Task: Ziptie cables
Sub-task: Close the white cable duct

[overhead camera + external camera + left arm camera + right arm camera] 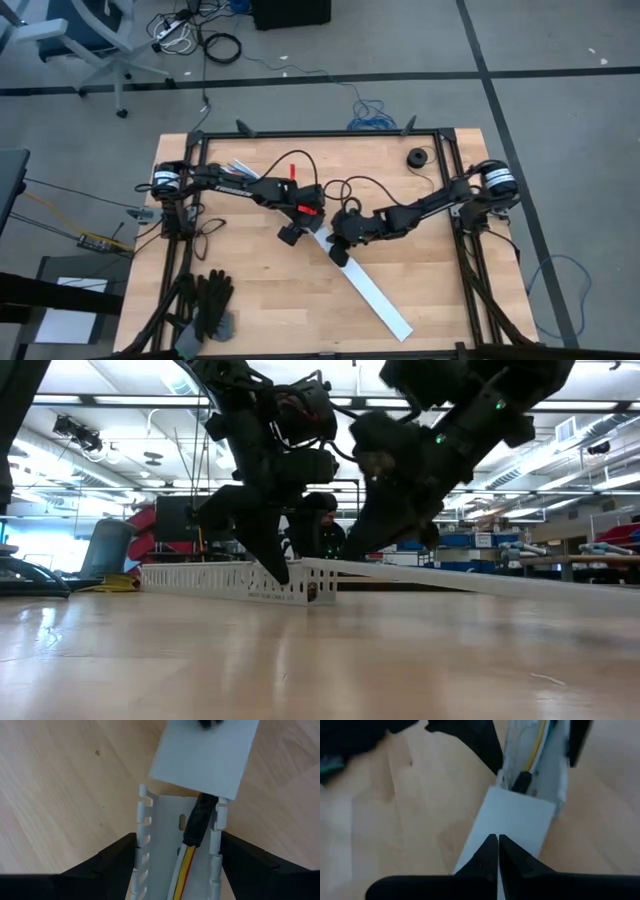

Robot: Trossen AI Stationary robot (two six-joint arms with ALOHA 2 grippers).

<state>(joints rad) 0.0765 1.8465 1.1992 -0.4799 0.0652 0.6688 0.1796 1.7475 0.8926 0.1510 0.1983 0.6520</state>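
On wooden table [250,290], left fingers [107,862] astride channel [165,870], right fingers [492,857] together, workshop behind.

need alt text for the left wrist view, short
Looking down into a white slotted channel on a wooden table, with the left end effector straddling it, one dark finger at each side wall. Inside run yellow, red and white cables ending in a dark plug, which reaches under a flat white cover over the channel's far part.

Left gripper [177,865] low at mid-table, fingers spread, right gripper [498,851] opposite it, fingers pressed together
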